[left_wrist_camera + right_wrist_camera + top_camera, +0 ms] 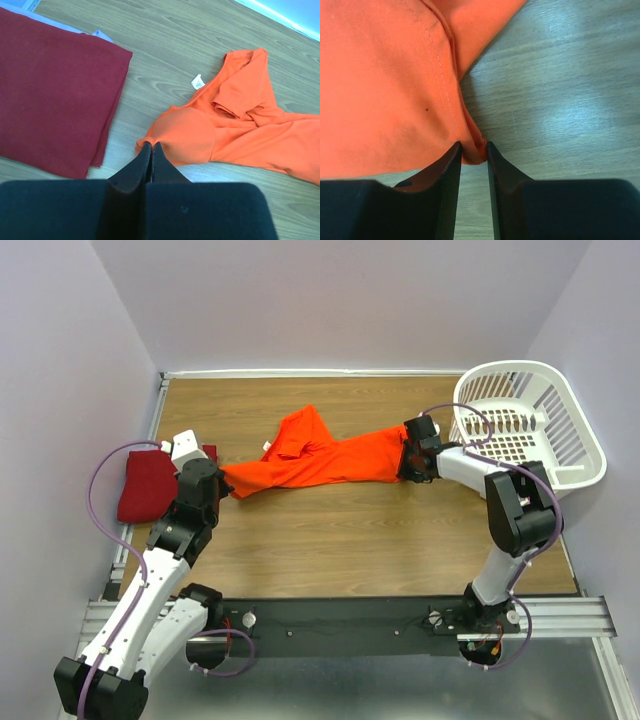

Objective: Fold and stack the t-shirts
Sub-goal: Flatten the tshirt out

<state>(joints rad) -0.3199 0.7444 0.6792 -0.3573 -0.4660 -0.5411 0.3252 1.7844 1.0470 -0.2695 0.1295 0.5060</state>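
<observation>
The orange-red t-shirt [325, 458] lies stretched across the middle of the table, bunched, with its white neck label [198, 82] showing. My left gripper [151, 145] is shut on the shirt's left end [185, 137]. My right gripper [474, 150] is closing on the shirt's right hem corner [395, 90]. In the top view the left gripper [222, 483] holds its end raised and the right gripper [406, 462] is low over the wood. The dark crimson t-shirt [147, 486] lies folded at the left edge; it also shows in the left wrist view [50, 95].
A white lattice laundry basket [530, 420] stands at the back right, close behind the right arm. The wooden table [330, 550] is bounded by walls at the left, back and right. A rail runs along the near edge [350, 618].
</observation>
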